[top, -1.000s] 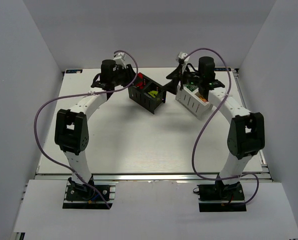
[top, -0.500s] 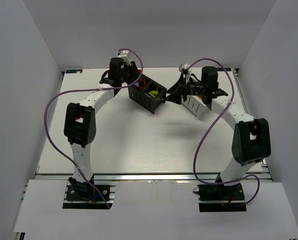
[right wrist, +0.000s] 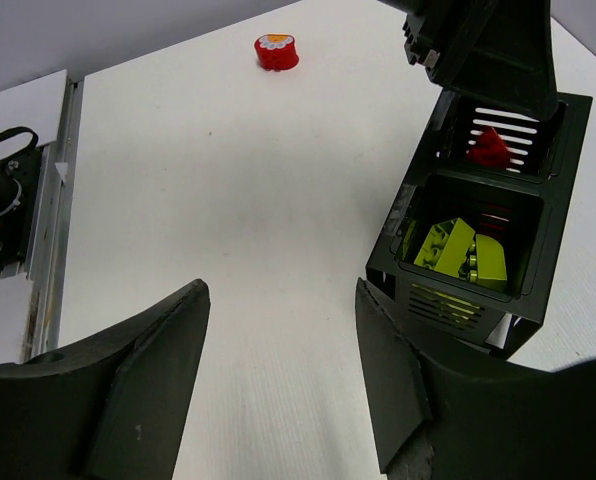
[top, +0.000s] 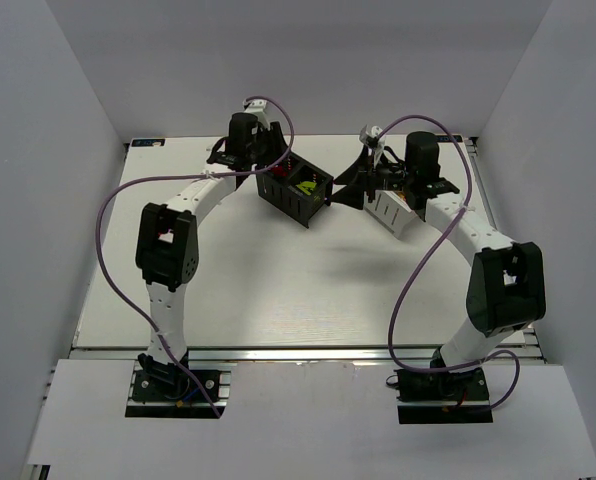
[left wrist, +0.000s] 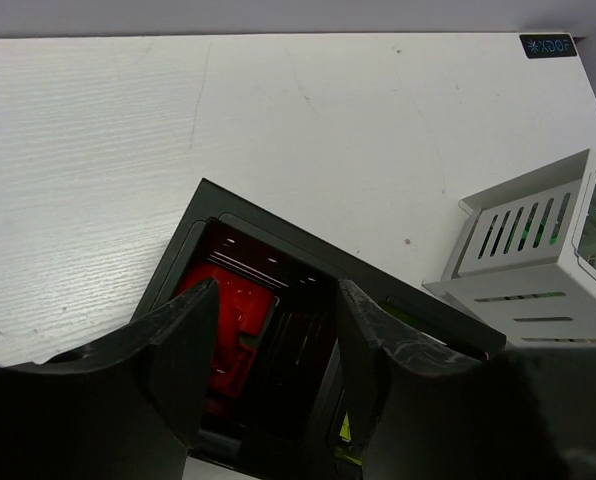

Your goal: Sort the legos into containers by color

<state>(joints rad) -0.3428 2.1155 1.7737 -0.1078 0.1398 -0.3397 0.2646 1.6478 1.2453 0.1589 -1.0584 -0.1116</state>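
The black bin (top: 298, 190) stands at the back middle of the table. In the left wrist view its near compartment holds red bricks (left wrist: 228, 310). In the right wrist view the black bin (right wrist: 538, 290) holds yellow-green bricks (right wrist: 458, 250) and a red brick (right wrist: 490, 148). My left gripper (top: 271, 166) is open and empty just above the red compartment (left wrist: 278, 300). My right gripper (top: 346, 190) is open and empty (right wrist: 283, 290), high over bare table beside the black bin. The white bin (top: 390, 210) sits right of it, mostly hidden under my right arm; it also shows in the left wrist view (left wrist: 538, 250).
A small red piece with an orange top (right wrist: 276, 50) lies alone on the table, far from the bins in the right wrist view. The table's metal edge rail (right wrist: 48, 200) runs along the left of that view. Grey walls enclose the table.
My left arm has shifted slightly right, its gripper still over the black bin's red compartment. My right gripper has shifted a little toward the front of the table.
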